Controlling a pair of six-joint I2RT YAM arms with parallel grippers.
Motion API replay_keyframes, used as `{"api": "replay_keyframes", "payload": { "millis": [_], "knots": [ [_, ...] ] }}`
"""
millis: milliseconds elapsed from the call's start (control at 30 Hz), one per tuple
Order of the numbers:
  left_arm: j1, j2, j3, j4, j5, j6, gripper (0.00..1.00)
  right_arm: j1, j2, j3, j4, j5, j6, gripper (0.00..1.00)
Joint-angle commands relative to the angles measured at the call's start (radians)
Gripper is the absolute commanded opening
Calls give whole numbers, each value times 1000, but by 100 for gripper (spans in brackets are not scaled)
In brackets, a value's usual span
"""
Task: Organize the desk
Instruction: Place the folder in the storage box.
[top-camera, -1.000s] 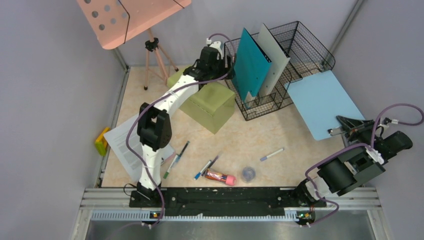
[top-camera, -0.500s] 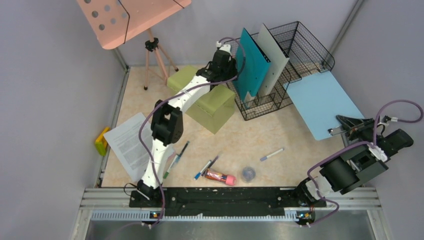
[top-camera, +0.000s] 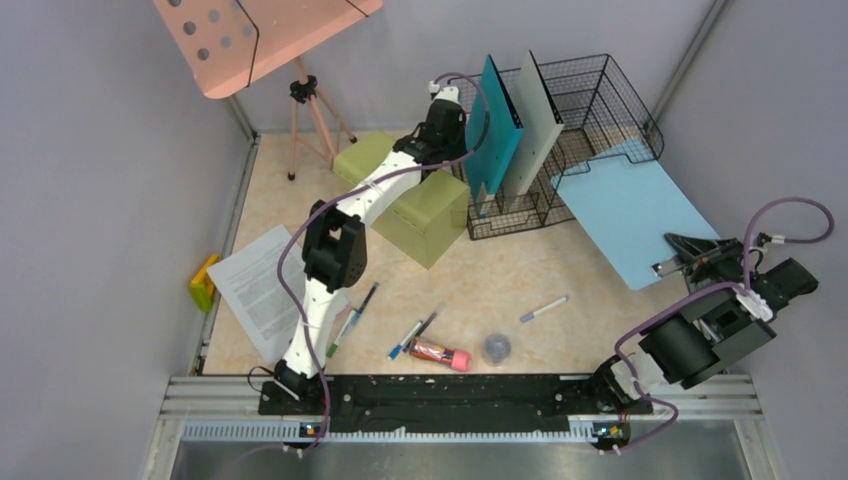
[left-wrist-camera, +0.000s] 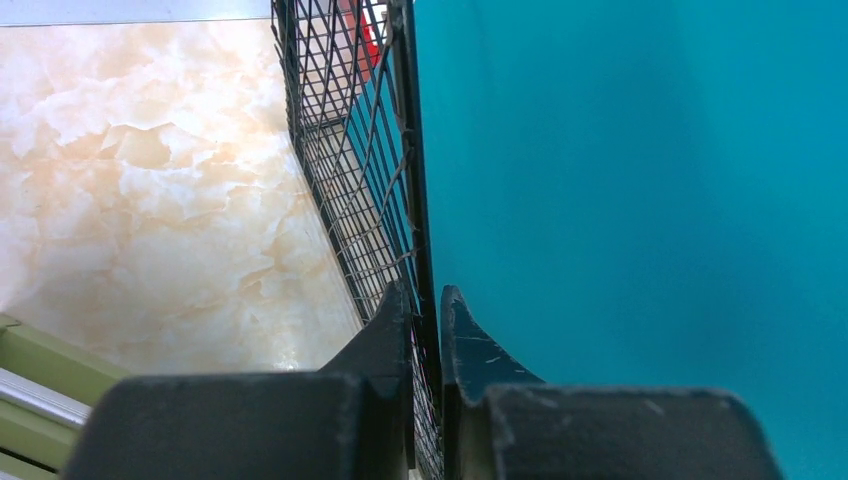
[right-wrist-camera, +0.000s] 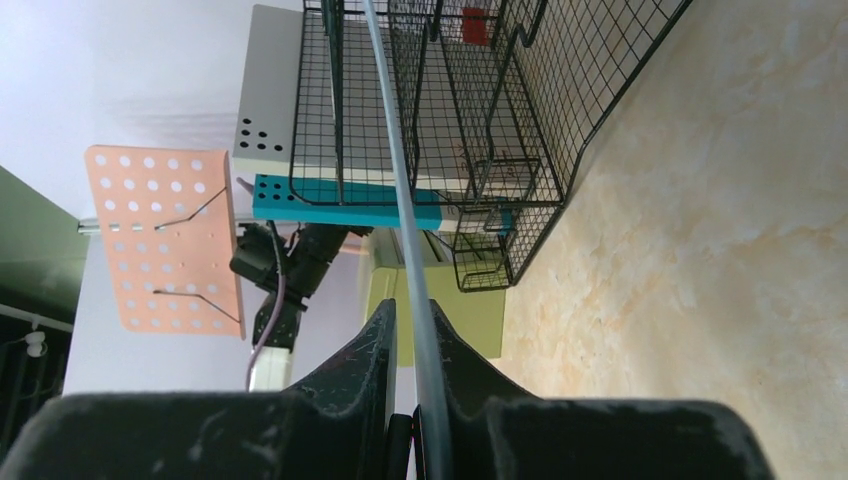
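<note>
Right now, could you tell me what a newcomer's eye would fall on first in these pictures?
Most likely the teal folder standing upright in the black wire rack at the far side of the desk, with the left claw shut on the rack's wire edge right beside it. Next, the large blue folder on the right, pinched at its near edge by the right claw, its far corner meeting the rack.
</note>
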Motion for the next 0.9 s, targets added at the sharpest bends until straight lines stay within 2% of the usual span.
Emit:
{"api": "replay_keyframes", "payload": {
  "millis": [0,67,167,533,600,733,867],
  "knots": [
    [20,-28,-17,-14,62,102,0,-2,-12,-15,59,36,78,0],
    [19,-33,-22,-14,65,103,0,-3,-28,-55,170,42,167,0],
    [19,-39,-33,-14,65,94,0,-4,-60,-80,213,44,210,0],
    [19,-34,-48,-29,16,35,0,-149,-147,-76,89,10,163,0],
    [19,-32,-49,-31,15,31,0,-151,-149,-128,160,15,207,0],
    [10,-34,-54,-32,11,33,0,-143,-146,-232,421,43,375,0],
    [-1,-33,-53,-31,9,34,0,-94,-175,-272,441,82,384,0]
  ]
}}
